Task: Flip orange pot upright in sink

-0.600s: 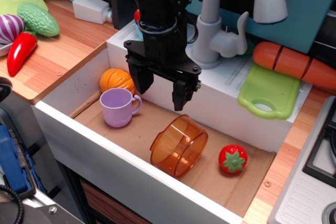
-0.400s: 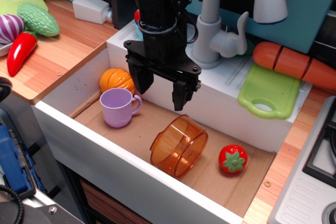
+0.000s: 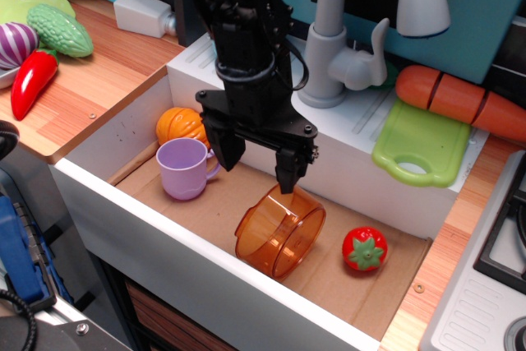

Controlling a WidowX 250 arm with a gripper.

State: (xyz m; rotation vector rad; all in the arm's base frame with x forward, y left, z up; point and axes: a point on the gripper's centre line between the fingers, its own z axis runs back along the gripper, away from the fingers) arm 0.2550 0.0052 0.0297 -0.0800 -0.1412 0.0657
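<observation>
Inside sink, from left: small ribbed orange pumpkin against back wall, lilac mug upright just in front. Black gripper next, fingers spread apart, holding nothing, right fingertip just above orange pot. Pot on its side on brown floor, mouth facing front-right. Red tomato beside it, far right.

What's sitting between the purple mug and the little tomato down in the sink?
The orange pot lies on its side between the mug and the tomato, with the open end effector just above it, in the only view.
</observation>
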